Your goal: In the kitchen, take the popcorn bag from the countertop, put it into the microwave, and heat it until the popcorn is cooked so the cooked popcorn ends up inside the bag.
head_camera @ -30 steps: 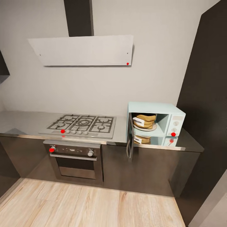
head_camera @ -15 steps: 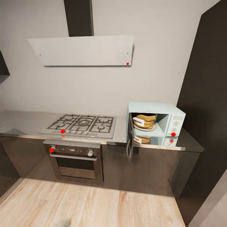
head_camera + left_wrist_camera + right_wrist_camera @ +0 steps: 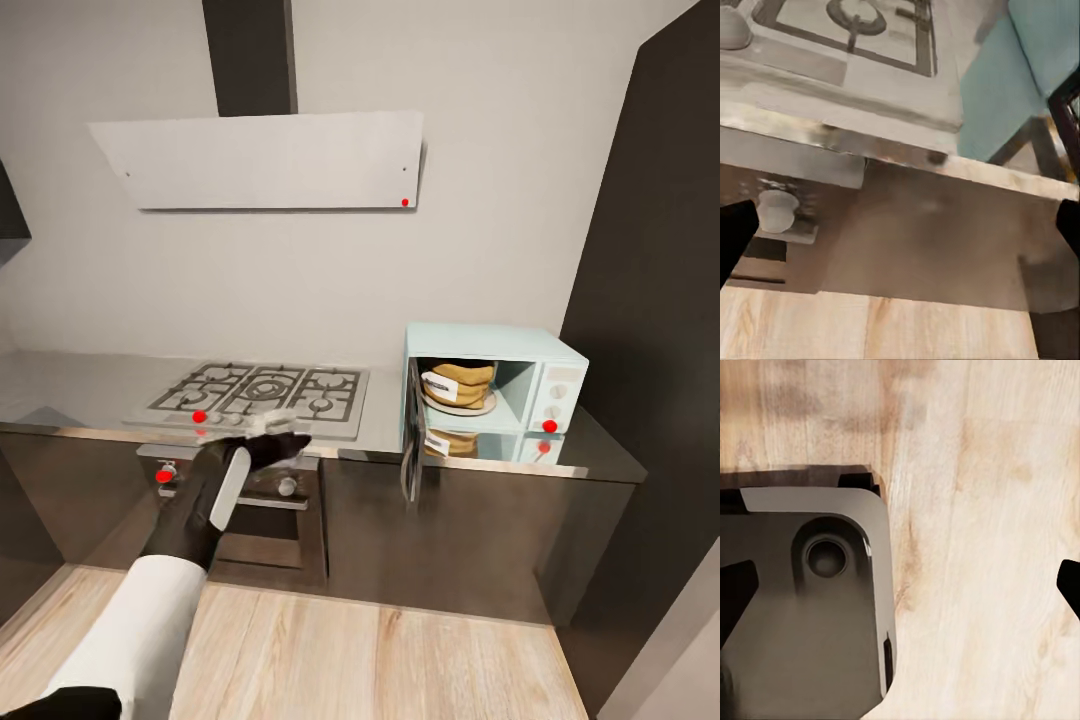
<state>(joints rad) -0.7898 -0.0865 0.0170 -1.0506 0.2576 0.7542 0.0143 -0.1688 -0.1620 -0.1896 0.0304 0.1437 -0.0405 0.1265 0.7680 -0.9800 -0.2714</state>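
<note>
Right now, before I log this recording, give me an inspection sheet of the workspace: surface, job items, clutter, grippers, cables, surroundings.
Surface: grey steel countertop over dark cabinets, with the gas hob set into it.
Job's things: microwave on the countertop right of the hob, door swung open; popcorn bag lies inside on the turntable plate.
Clutter: nothing seen.
Grippers: left gripper raised in front of the hob's edge, open, its dark fingertips wide apart in the left wrist view. Right gripper open, fingertips at the picture's edges over the wood floor and the robot's dark base.
Cables: nothing seen.
Surroundings: built-in oven under the hob, white hood on the grey wall, light wood floor.
</note>
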